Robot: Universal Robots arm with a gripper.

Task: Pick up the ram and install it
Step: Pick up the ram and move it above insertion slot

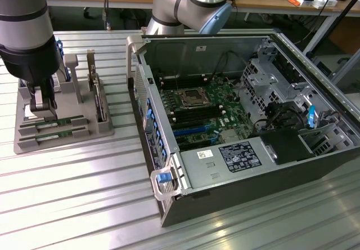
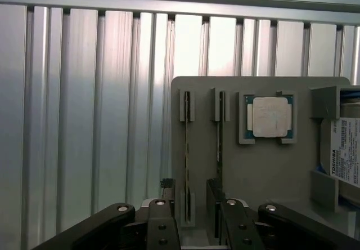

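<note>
End effector (image 2: pixel 194 211) released, hovering over ram (image 2: pixel 187 148), stick on edge in tray (image 2: pixel 270 171) slot, long axis left-right in exterior view.

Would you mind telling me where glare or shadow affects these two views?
Exterior view: overhead light leaves bright streaks on the ribbed table, and the near wall of the computer case is dark. Wrist view: glare whitens the table's slats and the lid of the processor, while the ram sits dim, edge-on in its slot.

Open computer case (image 1: pixel 225 199), grey parts tray (image 1: pixel 62 144), processor (image 2: pixel 271 116), hard drive (image 2: pixel 344 151).
</note>
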